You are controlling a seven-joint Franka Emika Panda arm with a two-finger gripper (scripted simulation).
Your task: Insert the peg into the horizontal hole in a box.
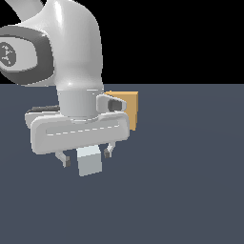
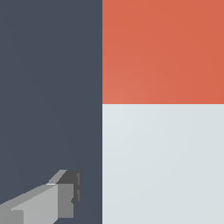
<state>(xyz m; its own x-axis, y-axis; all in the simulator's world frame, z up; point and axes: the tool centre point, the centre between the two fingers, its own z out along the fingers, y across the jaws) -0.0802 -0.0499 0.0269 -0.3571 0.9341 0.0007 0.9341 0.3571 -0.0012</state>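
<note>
Pale grey peg (image 1: 90, 164) sits between my spread, unclosed gripper (image 1: 86, 158) fingers (red end (image 2: 162, 50) fills the wrist view's upper right), so I'd centre, then squeeze squarely.

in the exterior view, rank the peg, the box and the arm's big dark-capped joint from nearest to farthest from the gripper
1. The peg: between the fingers of the gripper, directly under the hand.
2. The box: behind the hand, toward the exterior view's right, partly hidden by it.
3. The dark-capped joint: up the arm, at the exterior view's upper left.
</note>
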